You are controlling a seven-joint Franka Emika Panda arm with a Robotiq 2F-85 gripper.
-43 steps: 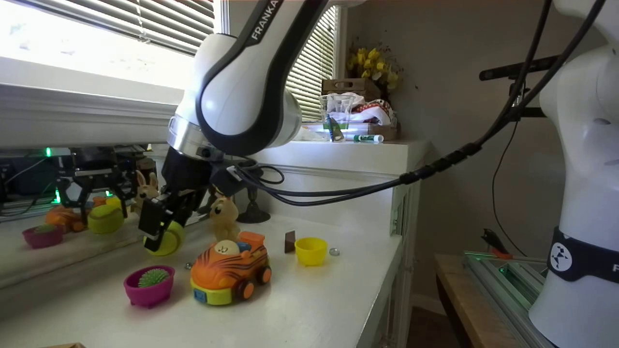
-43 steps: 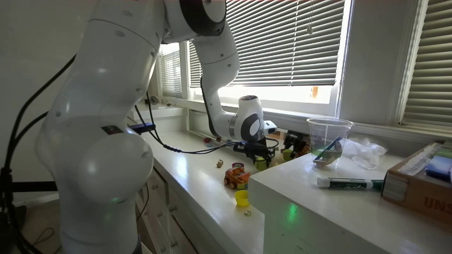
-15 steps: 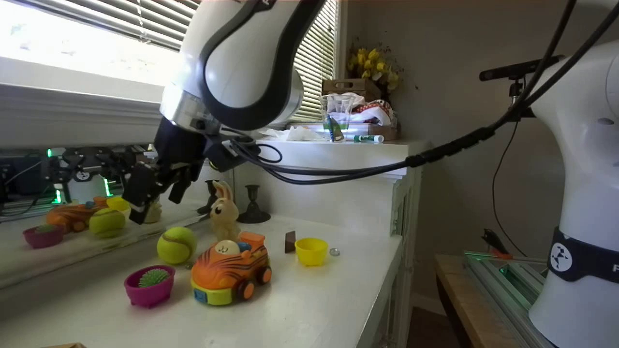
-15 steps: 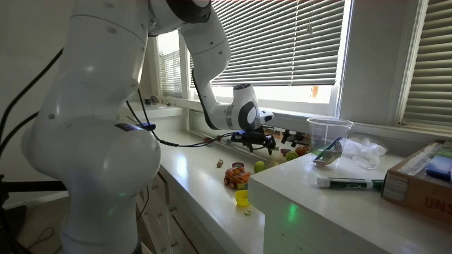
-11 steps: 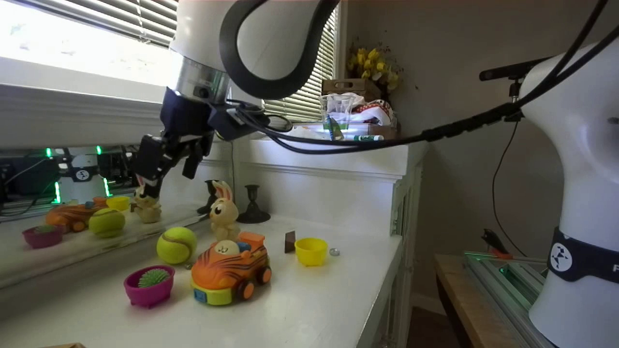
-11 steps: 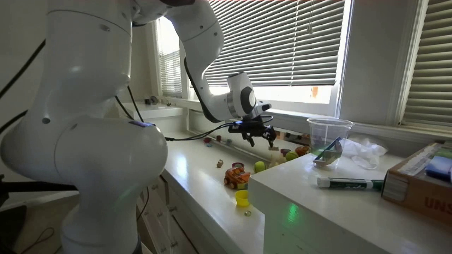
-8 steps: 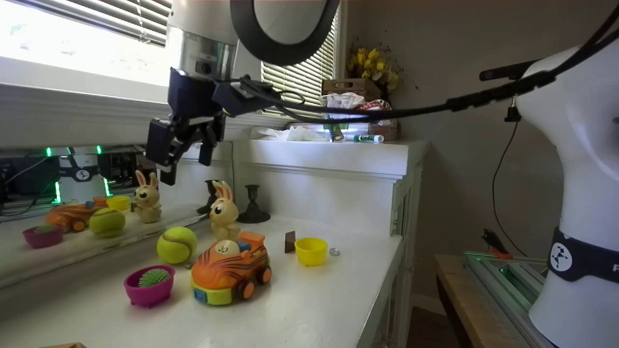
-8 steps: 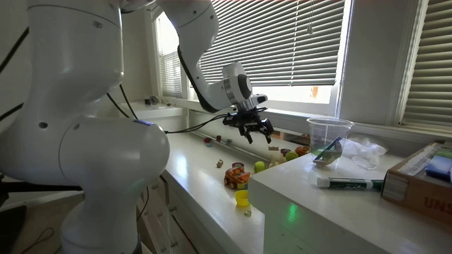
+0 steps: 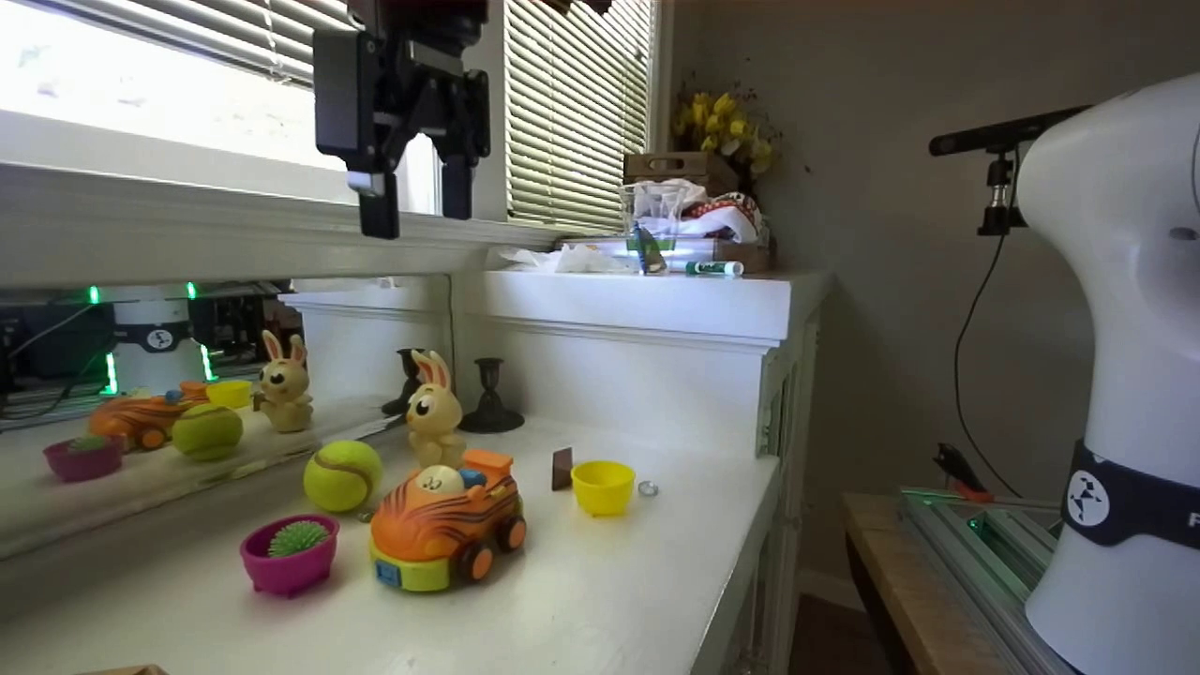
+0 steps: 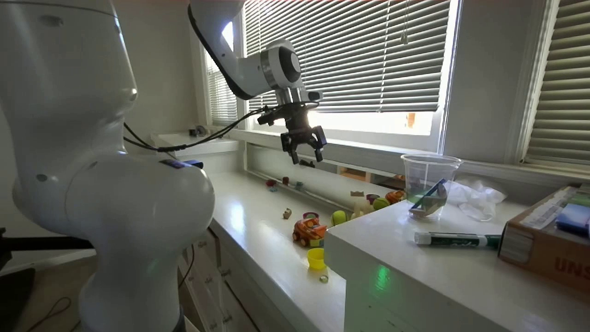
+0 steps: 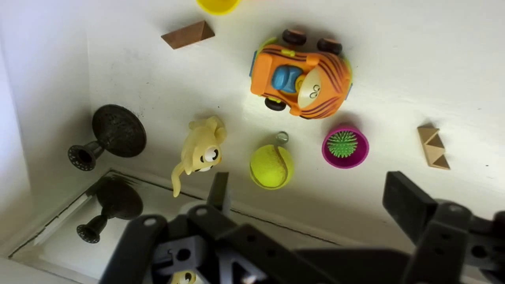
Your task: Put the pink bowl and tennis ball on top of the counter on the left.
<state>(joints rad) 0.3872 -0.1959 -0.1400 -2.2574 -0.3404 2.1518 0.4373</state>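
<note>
Jaws spread wide, the gripper hangs high over the counter, where the tennis ball sits near the pink bowl, which holds a spiky ball

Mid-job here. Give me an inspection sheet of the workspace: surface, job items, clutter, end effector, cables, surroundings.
Surface: the counter is white, with a mirror along its back.
Job's things: the pink bowl stands upright with a spiky green ball inside; the tennis ball sits beside it, apart.
Clutter: orange toy car, toy rabbit, yellow cup, candlestick, brown block.
End effector: open above the counter; nothing seen in it.
Cables: run through the air to the arm's wrist; snags: nothing seen.
Surroundings: window blinds; a higher ledge holding a clear cup, marker and box.
</note>
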